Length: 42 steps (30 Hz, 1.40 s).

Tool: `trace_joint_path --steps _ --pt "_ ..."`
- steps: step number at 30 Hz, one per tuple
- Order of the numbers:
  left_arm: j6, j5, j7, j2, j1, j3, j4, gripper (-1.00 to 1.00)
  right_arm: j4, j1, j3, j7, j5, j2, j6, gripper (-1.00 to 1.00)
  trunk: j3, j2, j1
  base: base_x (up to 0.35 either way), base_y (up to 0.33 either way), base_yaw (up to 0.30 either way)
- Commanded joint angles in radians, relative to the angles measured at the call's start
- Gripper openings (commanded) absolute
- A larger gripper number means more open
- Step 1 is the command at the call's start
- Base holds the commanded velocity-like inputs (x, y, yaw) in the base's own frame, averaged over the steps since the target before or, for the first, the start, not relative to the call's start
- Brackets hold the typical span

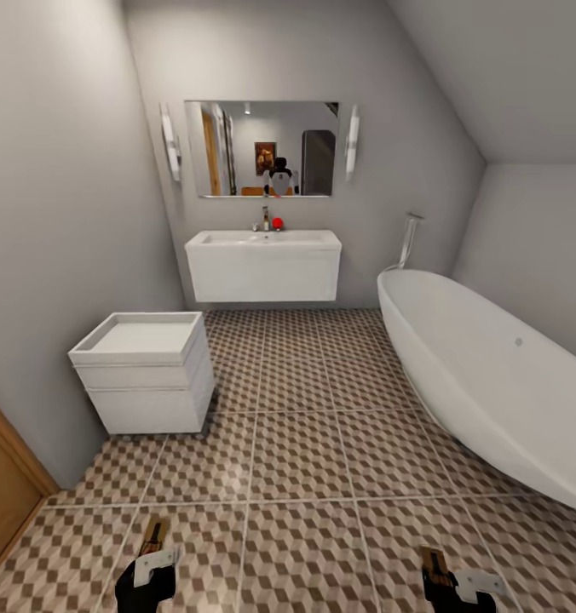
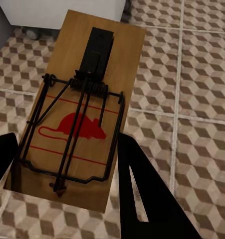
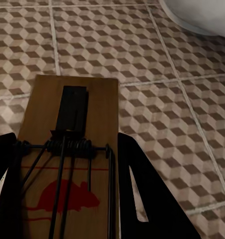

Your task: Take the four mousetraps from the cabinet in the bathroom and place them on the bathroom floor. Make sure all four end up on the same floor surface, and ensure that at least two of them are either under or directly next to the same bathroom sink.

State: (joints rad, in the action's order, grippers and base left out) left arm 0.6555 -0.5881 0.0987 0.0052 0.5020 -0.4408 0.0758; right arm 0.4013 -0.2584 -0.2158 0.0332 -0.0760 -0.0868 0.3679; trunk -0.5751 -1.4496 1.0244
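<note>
While each pincer, left (image 1: 154,558) and right (image 1: 446,572), is clamped on a mousetrap (image 2: 77,114) (image 3: 67,164) above the bathroom floor (image 1: 305,460), I would roll toward the bathroom sink (image 1: 263,264) ahead and lower both boards flat beneath it before releasing.

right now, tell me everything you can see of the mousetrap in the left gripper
The mousetrap is a flat rectangular board that looks like brown wood, printed with a red mouse outline and thin red lines. A black coil spring crosses it, with a dark wire bar frame and a black plate beyond. It is held between the left gripper's two dark fingers, above the cube-patterned floor tiles. In the head view it pokes forward from that gripper.
</note>
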Motion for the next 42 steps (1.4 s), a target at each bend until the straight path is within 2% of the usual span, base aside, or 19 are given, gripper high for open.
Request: trace_joint_path --steps 1,10,35,42 --pt "0.003 0.005 0.009 -0.001 0.001 -0.007 0.002 -1.00 -0.001 -0.001 -0.004 0.000 -0.005 0.001 0.003 -1.00 -0.001 0.000 0.001 0.337 0.000 0.000" --pt "0.003 0.005 0.010 -0.001 0.001 -0.007 0.002 -1.00 -0.001 -0.001 -0.004 0.000 -0.005 0.003 0.003 -1.00 -0.001 0.000 0.001 0.334 -0.048 0.000" --pt "0.003 0.005 0.010 -0.004 0.001 -0.007 0.002 -1.00 -0.001 -0.001 -0.004 0.000 -0.004 0.004 0.003 -1.00 -0.001 0.000 0.001 0.308 -0.175 0.008" --pt "0.003 0.005 0.010 -0.004 0.001 -0.007 0.002 -1.00 -0.001 -0.001 -0.004 0.000 -0.007 0.015 0.003 -1.00 -0.001 0.000 0.001 0.308 -0.146 0.096"
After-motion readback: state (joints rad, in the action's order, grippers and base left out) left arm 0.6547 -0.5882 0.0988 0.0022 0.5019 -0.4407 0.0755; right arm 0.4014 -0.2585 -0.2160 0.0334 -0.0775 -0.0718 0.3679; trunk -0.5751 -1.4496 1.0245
